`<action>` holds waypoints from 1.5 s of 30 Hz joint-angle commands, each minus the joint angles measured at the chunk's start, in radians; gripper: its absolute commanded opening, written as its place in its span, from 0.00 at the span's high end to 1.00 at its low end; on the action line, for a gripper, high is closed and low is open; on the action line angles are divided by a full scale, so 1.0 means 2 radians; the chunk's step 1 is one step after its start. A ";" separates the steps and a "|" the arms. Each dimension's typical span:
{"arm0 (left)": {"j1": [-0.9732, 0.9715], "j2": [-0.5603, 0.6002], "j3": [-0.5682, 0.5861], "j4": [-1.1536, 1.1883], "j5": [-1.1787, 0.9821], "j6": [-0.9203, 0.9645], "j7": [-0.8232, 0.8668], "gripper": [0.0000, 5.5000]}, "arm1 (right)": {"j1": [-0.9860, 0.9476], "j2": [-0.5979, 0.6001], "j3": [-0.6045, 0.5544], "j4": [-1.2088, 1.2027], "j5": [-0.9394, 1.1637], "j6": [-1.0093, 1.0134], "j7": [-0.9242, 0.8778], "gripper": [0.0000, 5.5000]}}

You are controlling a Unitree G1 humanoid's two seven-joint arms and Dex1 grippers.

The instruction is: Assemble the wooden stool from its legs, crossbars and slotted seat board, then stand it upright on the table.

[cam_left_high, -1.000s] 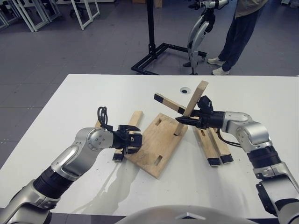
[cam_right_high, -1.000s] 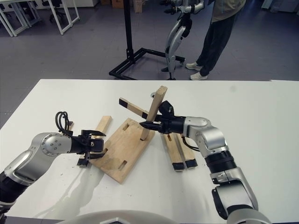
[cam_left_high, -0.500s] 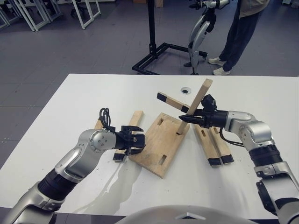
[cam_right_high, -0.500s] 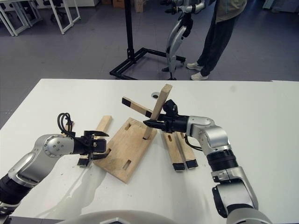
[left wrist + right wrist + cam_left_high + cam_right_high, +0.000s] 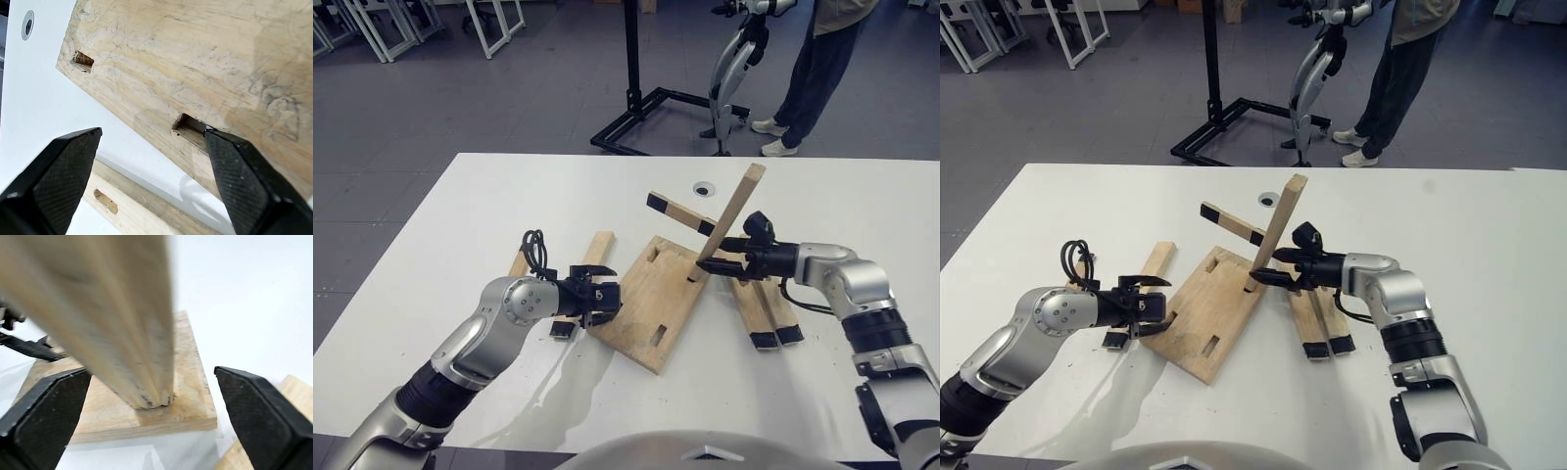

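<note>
Seat board [image 5: 646,299] lay near the middle of the white table [image 5: 489,196], slotted face up, its left near edge seemingly raised a little off the surface. One leg [image 5: 736,206] stood tilted, lower end at a slot near the board's far right corner, top leaning away to the far right.

Right gripper [image 5: 715,262] sat low beside that leg. In the right wrist view its fingers [image 5: 259,406] were spread wide, the leg between them with a clear gap only on the right; nothing clamped.

Left gripper [image 5: 610,303] was at the board's left edge. Its fingers [image 5: 58,166] were apart, one over the table, the other over the board beside a slot [image 5: 188,126]; no grip on anything.

A black-tipped bar [image 5: 677,211] showed just behind the tilted leg; could not tell what carried it. Two more legs [image 5: 762,311] lay side by side, flat, right of the board. A slat [image 5: 598,248] lay left of the board, far side of the left gripper.
</note>
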 commanded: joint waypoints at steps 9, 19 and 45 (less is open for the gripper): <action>0.058 -0.018 -0.034 0.005 -0.003 0.033 0.003 0.29 | -0.043 -0.116 -0.104 -0.011 -0.070 0.015 -0.119 0.16; 0.058 -0.025 -0.035 0.002 -0.002 0.042 0.008 0.29 | -0.191 0.194 -0.293 -0.238 0.115 0.219 -0.472 0.24; 0.071 -0.035 -0.035 0.003 -0.002 0.050 0.019 0.29 | -0.212 0.214 -0.319 -0.245 0.248 0.124 -0.580 0.24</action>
